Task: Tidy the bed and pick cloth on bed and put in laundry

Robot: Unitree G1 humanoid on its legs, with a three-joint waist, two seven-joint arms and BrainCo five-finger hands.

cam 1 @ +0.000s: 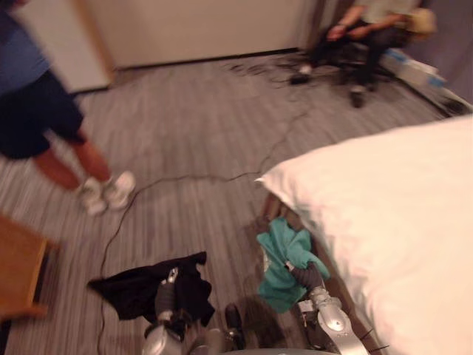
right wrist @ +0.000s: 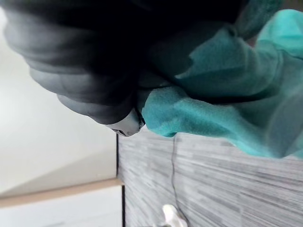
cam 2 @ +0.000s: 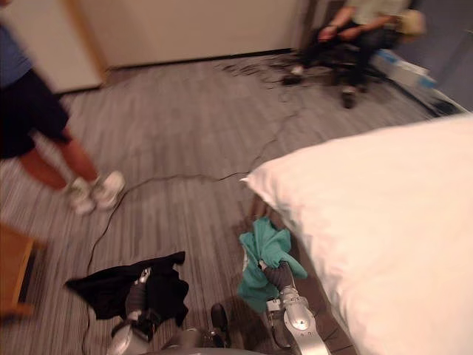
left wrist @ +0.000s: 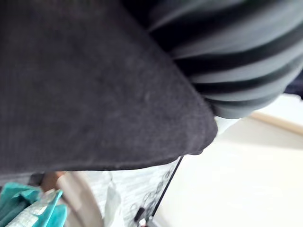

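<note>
2 cloths are in play here. The black cloth (cam 1: 148,285) is bunched around the left hand (cam 1: 165,297), and the teal cloth (cam 1: 284,255) hangs bundled over the right hand (cam 1: 309,276). Both are low over the striped carpet (cam 1: 192,133), and the teal one is just beside the edge of the bed (cam 1: 399,222).

The left wrist view has dark fabric draped right across the hand's ribbed cover. The right wrist view has teal folds pressed against the cover. Each cloth swallows its hand, so I cannot tell whether either hand is clamped on the cloth or only carrying it.

I judge the step in hand to be the carry to the laundry. To do it well, keep both bundles gathered tight and lifted, because loose tails could drag on the carpet or snag. Hold the 2 arms apart so the cloths do not tangle. Turn slowly too, since a standing person (cam 1: 37,111) is near on the left-hand side, with a wooden piece of furniture (cam 1: 18,266) just beyond the black cloth. A seated person (cam 1: 369,29) is well away, past the bed.

On containers, I cannot tell where the laundry container stands or what it holds. Finding it comes before any release.
</note>
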